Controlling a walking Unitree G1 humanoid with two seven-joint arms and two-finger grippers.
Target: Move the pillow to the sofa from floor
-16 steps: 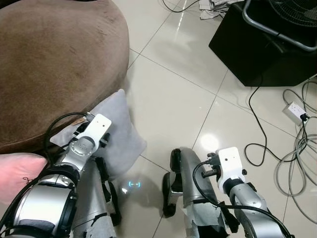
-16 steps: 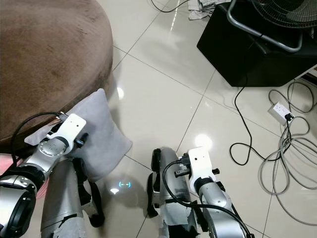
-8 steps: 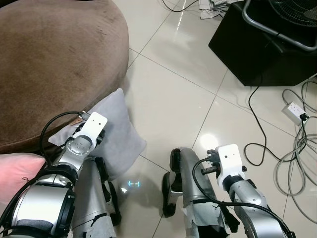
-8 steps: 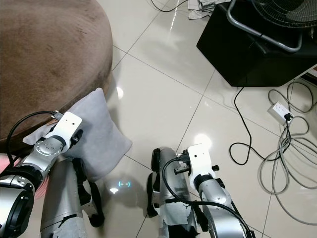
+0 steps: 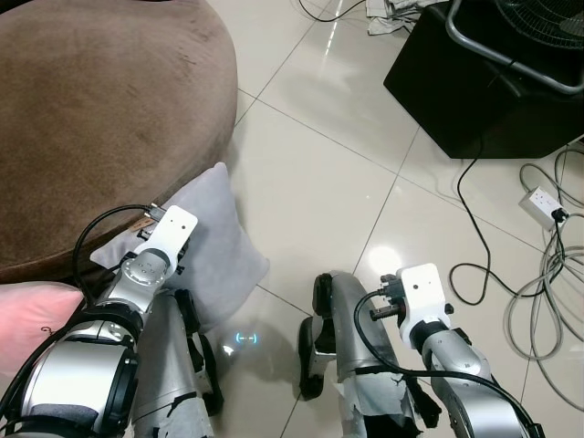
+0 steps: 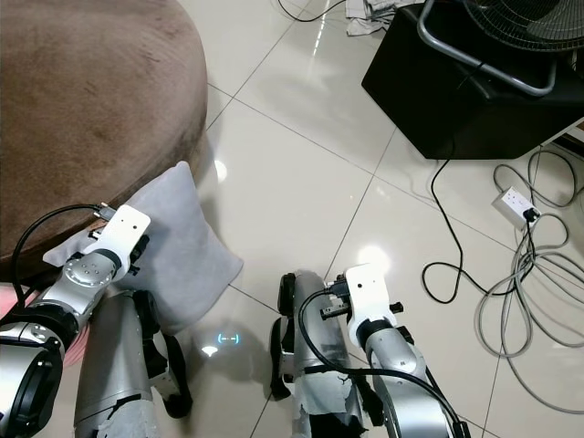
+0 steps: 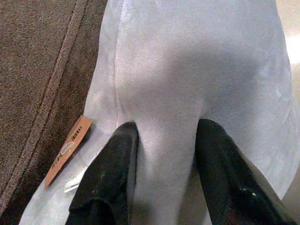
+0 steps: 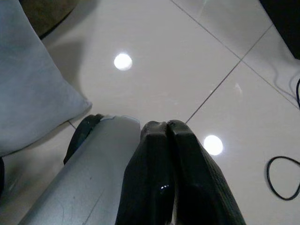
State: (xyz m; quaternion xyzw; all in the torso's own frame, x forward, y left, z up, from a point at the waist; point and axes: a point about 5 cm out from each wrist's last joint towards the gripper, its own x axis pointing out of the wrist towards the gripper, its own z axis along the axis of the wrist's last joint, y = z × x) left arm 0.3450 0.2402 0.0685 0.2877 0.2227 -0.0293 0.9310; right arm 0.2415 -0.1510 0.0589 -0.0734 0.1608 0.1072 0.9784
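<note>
Since a second ago the left arm has barely moved, its white wrist block still sitting against the grey pillow, and the pillow has stayed put. It stands tilted on the tiled floor, leaning against the rounded front of the brown sofa, with an orange tag near its sofa-side seam. The left gripper is pressed into the pillow, its two black fingers spread apart with a ridge of grey fabric bunched between them; whether they have it firmly pinched I cannot tell.

A pink cushion lies at the near left, just beside the left arm. The right gripper hangs idle over the floor near the robot's own leg, fingers pressed together and holding nothing. Farther right, well apart from the pillow, stand a black box with a fan above it, and loose cables with a white power strip.
</note>
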